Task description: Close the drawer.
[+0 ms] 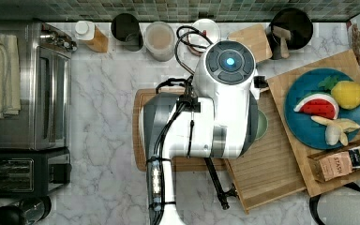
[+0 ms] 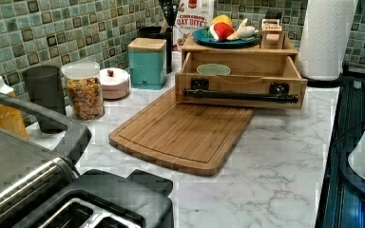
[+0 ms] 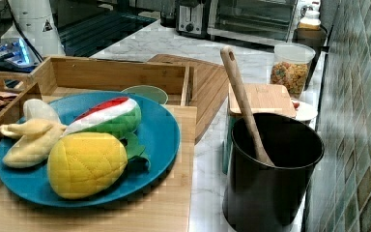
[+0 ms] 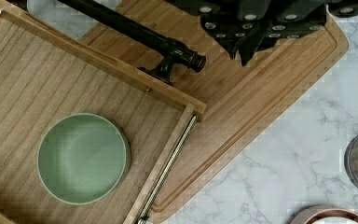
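The drawer (image 2: 240, 61) stands pulled out from under the wooden slab top, over the near end of a cutting board (image 2: 180, 133). Its grooved floor (image 4: 37, 84) holds a pale green bowl (image 4: 81, 156), and its black handle (image 4: 135, 32) runs along the front (image 1: 218, 185). In the top view the arm covers part of the drawer (image 1: 272, 159). My gripper (image 4: 244, 51) hangs above the cutting board just beyond the end of the handle. It is shut on nothing and touches neither handle nor drawer front.
A blue plate (image 1: 295, 126) of toy fruit and a tea box sit on the slab top. Along the tiled wall stand a cereal jar (image 2: 83, 95), a teal box (image 2: 147, 64) and a black utensil pot (image 3: 270, 174). A toaster oven (image 1: 28, 84) stands at the top view's left.
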Robot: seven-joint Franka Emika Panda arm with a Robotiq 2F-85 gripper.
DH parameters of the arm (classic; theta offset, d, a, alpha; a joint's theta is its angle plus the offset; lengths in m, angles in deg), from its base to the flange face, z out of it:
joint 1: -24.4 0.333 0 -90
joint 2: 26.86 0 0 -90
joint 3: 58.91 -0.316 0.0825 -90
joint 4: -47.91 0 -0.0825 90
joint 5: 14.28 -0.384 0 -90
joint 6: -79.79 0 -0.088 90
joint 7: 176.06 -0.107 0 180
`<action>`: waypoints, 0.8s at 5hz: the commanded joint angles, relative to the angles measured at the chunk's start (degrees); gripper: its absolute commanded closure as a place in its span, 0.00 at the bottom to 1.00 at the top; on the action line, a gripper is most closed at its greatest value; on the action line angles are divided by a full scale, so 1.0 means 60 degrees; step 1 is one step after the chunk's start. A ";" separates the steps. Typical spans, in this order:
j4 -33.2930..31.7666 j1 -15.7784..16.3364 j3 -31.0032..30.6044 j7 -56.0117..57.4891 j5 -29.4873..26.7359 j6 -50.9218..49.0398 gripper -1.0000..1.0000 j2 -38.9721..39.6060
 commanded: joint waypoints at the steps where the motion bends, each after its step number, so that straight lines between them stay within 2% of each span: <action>1: -0.0092 -0.0040 0.0002 -0.0002 -0.0112 0.0002 1.00 0.0000; 3: -0.2097 0.0211 -0.0328 0.2049 -0.0163 0.2184 1.00 -0.0992; 4: -0.2719 0.0417 -0.0585 0.2301 -0.0455 0.2751 1.00 -0.1255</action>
